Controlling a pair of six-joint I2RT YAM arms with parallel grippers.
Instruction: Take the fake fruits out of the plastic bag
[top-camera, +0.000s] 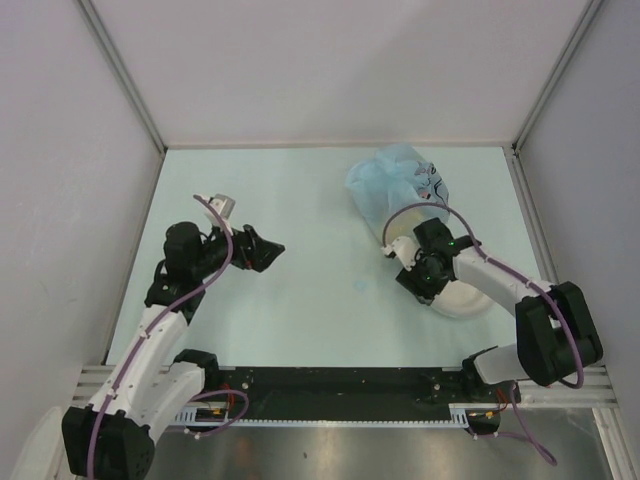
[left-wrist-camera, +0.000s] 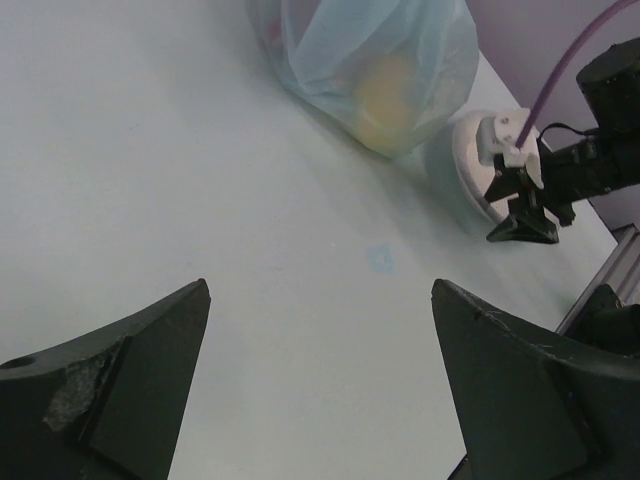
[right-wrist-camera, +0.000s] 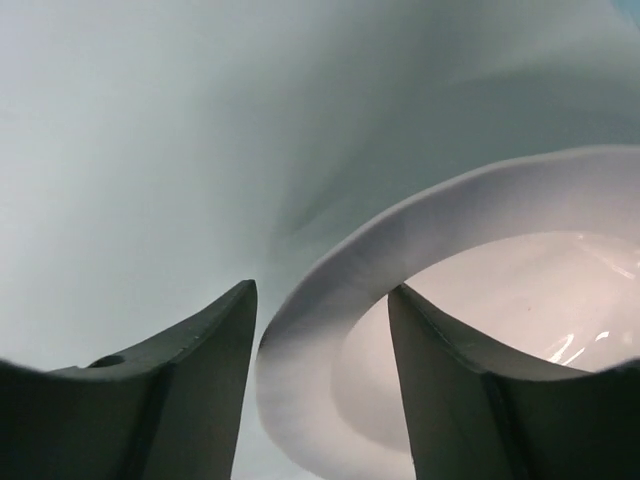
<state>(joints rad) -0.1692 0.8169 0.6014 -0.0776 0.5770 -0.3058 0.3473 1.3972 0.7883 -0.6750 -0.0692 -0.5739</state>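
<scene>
Table (top-camera: 300, 200): flat, matte, pale-teal sheet; looks low-friction, so things probably slide. Plastic bag (top-camera: 392, 180), upper right of top view: thin, crinkled, translucent blue film, slumped and floppy. Fake fruits not out yet; one rounded yellow fruit (left-wrist-camera: 385, 90) shows through the film, the rest unclear. White plate (right-wrist-camera: 400, 230): hard, glossy, raised rim, just beside the bag toward lower right. Right gripper (right-wrist-camera: 320, 290) is spread, straddling that rim, not clamped. Likely a plate grab: close squarely on the rim, drag flat, don't tip. Left gripper (left-wrist-camera: 320, 300) is spread over the table, centre-left.

Fake fruits (left-wrist-camera: 385, 90) blurred inside plastic bag (left-wrist-camera: 320, 40), plate (top-camera: 465, 300) half under right arm (top-camera: 495, 272)
</scene>
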